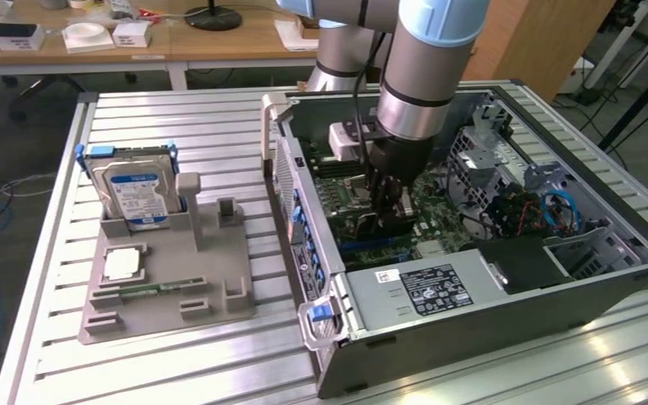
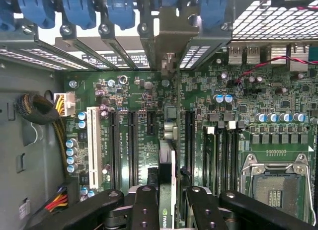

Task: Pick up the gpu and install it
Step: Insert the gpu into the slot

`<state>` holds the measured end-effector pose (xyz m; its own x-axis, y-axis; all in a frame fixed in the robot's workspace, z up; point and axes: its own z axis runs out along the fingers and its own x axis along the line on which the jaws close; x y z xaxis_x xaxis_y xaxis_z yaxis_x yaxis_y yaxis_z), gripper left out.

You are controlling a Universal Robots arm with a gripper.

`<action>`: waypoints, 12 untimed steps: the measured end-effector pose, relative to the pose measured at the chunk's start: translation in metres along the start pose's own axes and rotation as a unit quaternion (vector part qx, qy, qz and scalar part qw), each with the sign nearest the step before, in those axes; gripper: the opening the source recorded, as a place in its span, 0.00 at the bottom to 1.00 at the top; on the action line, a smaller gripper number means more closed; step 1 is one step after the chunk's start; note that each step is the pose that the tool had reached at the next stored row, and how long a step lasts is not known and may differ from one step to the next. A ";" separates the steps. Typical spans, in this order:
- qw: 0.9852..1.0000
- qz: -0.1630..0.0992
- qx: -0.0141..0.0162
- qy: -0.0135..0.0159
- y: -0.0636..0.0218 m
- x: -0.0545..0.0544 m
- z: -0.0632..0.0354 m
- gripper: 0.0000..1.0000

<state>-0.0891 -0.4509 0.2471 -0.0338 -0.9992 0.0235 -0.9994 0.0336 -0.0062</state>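
Inside the computer case (image 1: 628, 253), the pincer (image 2: 166, 202) grips the gpu (image 2: 167, 155) edge-on; press straight down, bracket aligned with the rear opening

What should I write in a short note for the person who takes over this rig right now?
Gripper: shut on the gpu, holding it edge-on over the motherboard inside the open computer case.
Gpu: its metal bracket end points toward the rear slot openings; the card hangs in line with the expansion slots, and I cannot tell if it is already seated.
Other parts: the hard drive stands in the grey holder on the table, at the exterior view's left.
Done: gpu picked up and brought into the case.
Left: seating the card in its slot, then letting go.
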 end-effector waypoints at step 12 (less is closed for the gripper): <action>1.000 0.000 0.000 0.000 0.0001 -0.001 0.0051 0.26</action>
<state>-0.0891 -0.4504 0.2420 -0.0335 -0.9992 0.0233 -0.9994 0.0333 -0.0062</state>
